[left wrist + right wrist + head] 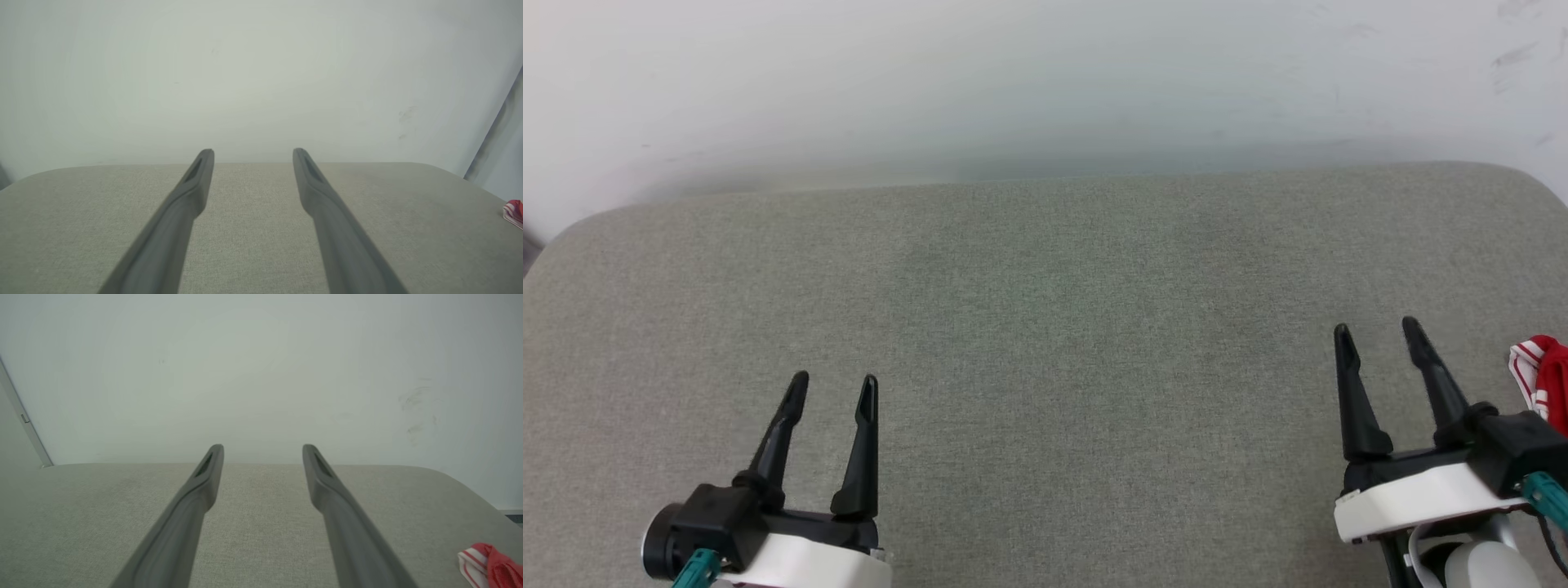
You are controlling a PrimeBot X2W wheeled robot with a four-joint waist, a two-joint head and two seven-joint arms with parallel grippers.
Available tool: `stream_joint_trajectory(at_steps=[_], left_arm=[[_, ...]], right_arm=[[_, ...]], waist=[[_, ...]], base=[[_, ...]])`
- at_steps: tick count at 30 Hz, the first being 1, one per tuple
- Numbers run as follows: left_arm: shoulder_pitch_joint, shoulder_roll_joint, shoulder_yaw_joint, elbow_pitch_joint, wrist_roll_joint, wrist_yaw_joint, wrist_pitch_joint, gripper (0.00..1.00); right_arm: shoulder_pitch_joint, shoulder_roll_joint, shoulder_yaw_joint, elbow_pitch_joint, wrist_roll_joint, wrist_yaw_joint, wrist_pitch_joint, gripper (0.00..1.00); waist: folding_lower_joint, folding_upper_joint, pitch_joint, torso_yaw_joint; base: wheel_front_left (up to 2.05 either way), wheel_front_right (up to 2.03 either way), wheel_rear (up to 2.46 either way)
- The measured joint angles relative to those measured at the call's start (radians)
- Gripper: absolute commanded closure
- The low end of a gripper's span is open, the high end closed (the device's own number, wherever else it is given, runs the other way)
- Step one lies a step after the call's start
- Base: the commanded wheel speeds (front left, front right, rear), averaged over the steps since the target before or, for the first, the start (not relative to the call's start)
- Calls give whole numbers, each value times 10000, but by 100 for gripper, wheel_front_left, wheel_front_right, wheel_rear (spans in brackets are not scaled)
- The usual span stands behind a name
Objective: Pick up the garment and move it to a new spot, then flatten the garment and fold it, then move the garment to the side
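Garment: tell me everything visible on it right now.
A small bunched corner of the garment shows at the right edge of the head view, the rest cut off: red cloth with red-and-white striped trim, soft and knit-looking. It lies crumpled on the grey fabric surface, just right of the open right pincer, whose fingers are clear of it. Nothing grips it.

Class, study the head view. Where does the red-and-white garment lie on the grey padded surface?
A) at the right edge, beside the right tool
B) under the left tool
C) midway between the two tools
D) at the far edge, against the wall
A: a bit of the red garment with striped trim shows at the head view's right edge, just right of the open right tool, not between its fingers.
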Motion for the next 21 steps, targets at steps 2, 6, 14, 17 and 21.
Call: stream_joint_trajectory(at_steps=[2,6,14,17,21], left_arm=[[19,-23,-2,155,-25,0,4,100],[174,-59,-17,485,-205,2,61,100],[138,-46,15,756,-1797,6,366,100],[77,-38,29,878,-2364,6,477,100],[-49,-25,48,1041,-3091,4,600,100]], right_arm=[[46,0,0,136,2,2,19,100],[250,0,13,451,184,2,81,100],[284,-19,8,640,1824,2,370,100],[278,-33,-2,698,2410,2,447,100],[267,-48,-10,782,3181,2,602,100]], waist=[[0,0,4,0],[0,0,1,0],[0,0,-31,9],[1,0,-43,13],[0,0,-59,17]], base=[[0,0,0],[0,0,0],[0,0,0],[0,0,0],[0,0,0]])
